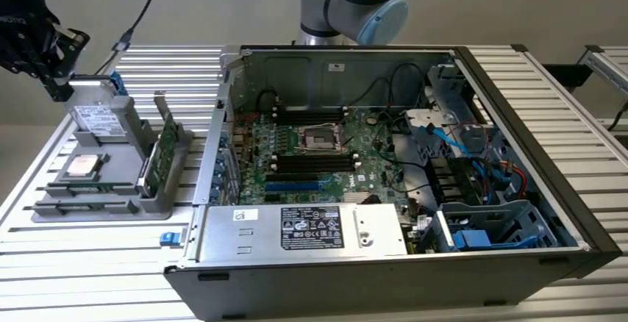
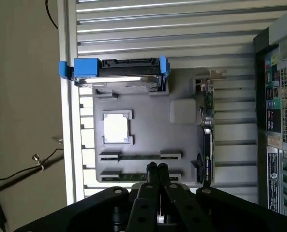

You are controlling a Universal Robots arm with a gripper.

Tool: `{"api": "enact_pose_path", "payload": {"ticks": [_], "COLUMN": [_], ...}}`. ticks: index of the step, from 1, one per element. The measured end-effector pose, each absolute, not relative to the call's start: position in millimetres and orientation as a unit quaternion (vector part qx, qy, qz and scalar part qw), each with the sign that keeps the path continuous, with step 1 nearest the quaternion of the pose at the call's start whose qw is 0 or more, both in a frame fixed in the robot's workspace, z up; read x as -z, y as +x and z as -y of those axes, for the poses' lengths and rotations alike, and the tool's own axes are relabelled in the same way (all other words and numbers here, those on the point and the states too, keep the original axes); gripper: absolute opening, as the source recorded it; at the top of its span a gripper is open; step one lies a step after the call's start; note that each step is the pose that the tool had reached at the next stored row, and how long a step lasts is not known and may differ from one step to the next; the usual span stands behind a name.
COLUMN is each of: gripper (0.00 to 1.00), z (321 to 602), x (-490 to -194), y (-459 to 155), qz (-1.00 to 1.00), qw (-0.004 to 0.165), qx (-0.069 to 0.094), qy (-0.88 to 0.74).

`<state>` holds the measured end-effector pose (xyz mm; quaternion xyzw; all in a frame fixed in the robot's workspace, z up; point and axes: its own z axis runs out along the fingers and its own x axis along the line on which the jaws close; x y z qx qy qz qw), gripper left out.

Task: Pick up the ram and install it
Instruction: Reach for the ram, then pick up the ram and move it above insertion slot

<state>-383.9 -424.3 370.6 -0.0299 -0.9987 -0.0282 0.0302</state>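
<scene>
The ram [image 1: 90, 187] stands on edge as a thin green strip in a slot row at the near end of the grey holder [image 1: 59, 208], on the exterior view's left. In the wrist view a green strip of ram [image 2: 132, 175] lies in the holder's slot row, just beside my fingertips [image 2: 151, 167]. My gripper [image 1: 57, 72] hangs high above the holder's nearer part, apart from the ram. In the wrist view the gripper [image 2: 157, 167] is shut, its two tips pressed together with nothing between them.
The holder also carries a hard drive with blue clips [image 2: 116, 72], a square silver processor [image 2: 116, 128] and a broader green card [image 2: 207, 140] on edge. The open computer case [image 1: 393, 263] stands beside it, showing the motherboard's black memory slots [image 1: 312, 162] and blue cables [image 1: 446, 142].
</scene>
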Motion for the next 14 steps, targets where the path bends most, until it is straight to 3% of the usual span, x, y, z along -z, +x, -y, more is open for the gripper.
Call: {"api": "enact_pose_path", "payload": {"ticks": [14], "gripper": [0.1], "z": [430.0], "x": [-370.3], "y": [-384.8], "qz": [0.999], "qw": [0.03], "qx": [0.031], "qy": [-0.029]}}
